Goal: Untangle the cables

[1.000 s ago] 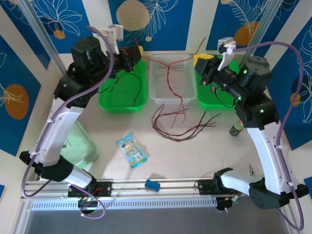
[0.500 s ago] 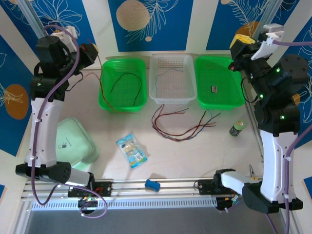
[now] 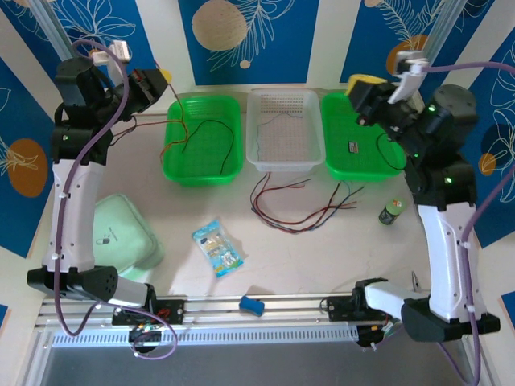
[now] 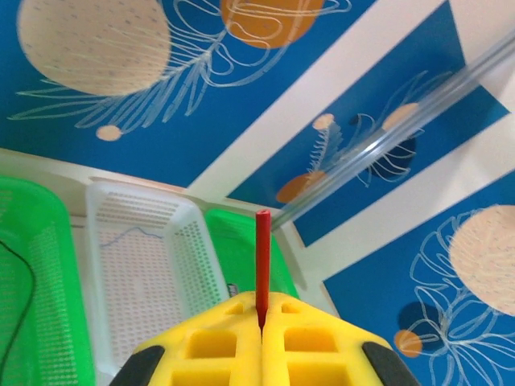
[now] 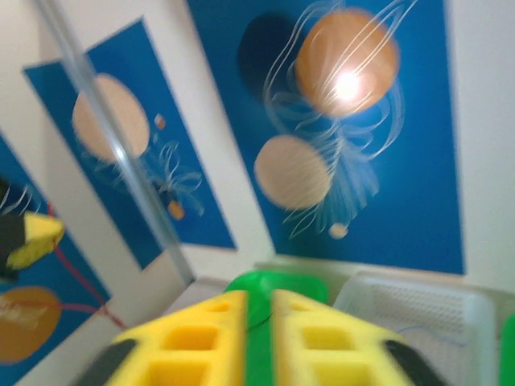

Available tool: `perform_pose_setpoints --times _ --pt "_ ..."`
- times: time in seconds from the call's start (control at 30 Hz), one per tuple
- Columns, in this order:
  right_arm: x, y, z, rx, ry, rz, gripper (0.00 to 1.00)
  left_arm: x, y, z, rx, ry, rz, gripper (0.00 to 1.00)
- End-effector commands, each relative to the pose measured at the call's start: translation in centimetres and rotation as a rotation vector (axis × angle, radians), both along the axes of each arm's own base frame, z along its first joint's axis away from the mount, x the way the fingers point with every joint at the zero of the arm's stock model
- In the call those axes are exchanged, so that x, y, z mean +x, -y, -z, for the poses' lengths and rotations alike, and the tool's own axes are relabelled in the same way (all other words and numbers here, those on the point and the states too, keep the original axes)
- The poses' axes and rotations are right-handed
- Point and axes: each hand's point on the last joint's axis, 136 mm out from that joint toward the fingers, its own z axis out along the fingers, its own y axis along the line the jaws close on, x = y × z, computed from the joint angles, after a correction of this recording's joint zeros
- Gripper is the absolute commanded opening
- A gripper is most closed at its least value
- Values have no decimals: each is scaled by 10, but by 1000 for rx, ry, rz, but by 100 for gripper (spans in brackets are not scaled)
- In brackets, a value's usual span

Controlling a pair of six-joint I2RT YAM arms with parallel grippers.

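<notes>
Blue leaf-print wall panels back the pale table; at its 10 o'clock my left gripper is clenched on a red cable, whose tip stands up between the yellow pads, while the rest trails toward 5 o'clock into the left green basket, where a black cable lies; my right gripper hangs at 2 o'clock above the right green basket, jaws nearly together, and I cannot tell whether they hold anything; a second black cable loops below it; loose cables sprawl at 6 o'clock of the white basket.
</notes>
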Motion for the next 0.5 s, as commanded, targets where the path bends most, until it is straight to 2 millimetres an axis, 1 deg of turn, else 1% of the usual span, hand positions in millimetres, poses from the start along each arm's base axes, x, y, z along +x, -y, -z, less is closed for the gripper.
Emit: perform_pose_setpoints --times 0.0,0.1,0.17,0.23,0.3,0.37,0.4,0.47 --pt "-10 -35 16 -27 -45 -146 26 -27 14 -39 -39 102 77 0" --pt "-19 -66 29 -84 -32 -246 30 -34 19 -46 -54 122 76 0" --pt "-28 -87 36 -151 27 -305 32 -39 23 -49 -61 132 82 0" --pt "-33 -104 42 -221 113 -329 33 -43 28 -52 -64 142 86 0" --pt "-43 -125 44 -279 236 -387 33 -48 35 -55 -69 148 99 0" --pt "-58 -146 47 -325 380 -455 33 -51 44 -55 -71 148 118 0" --pt "-65 -158 48 -355 460 -475 34 -52 48 -54 -71 148 126 0" --pt "-74 -178 56 -434 573 -493 39 -55 57 -52 -71 147 137 0"
